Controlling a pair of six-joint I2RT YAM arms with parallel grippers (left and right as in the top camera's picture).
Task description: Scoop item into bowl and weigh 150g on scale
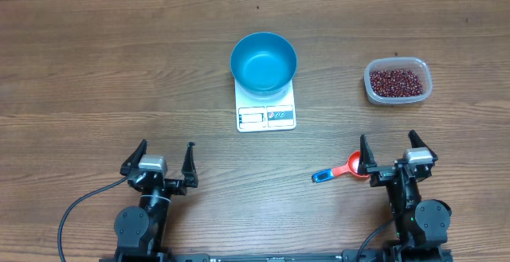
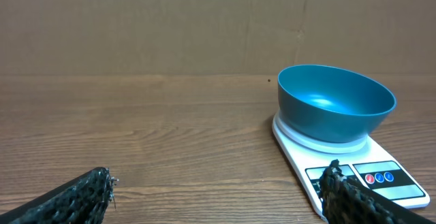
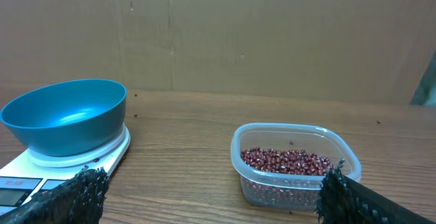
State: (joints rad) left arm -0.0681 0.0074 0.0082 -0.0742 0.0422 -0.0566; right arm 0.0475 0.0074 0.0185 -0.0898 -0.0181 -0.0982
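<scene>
Only the overhead is showing the orange-red scoop (nearer the arms, right of the scale). The blue bowl is sitting empty on the scale; beans are lying in the clear tub, well right of it. The left gripper and right gripper are both gaping.

The scale: display digits too small to read from overhead, and the platform under the bowl is covered. In the left wrist view one fingertip of the left gripper hides the scale's near display corner (the right wrist view cuts the scale at the left and bottom edges). Right of the scale, the scoop cup is partly behind the right gripper.
</scene>
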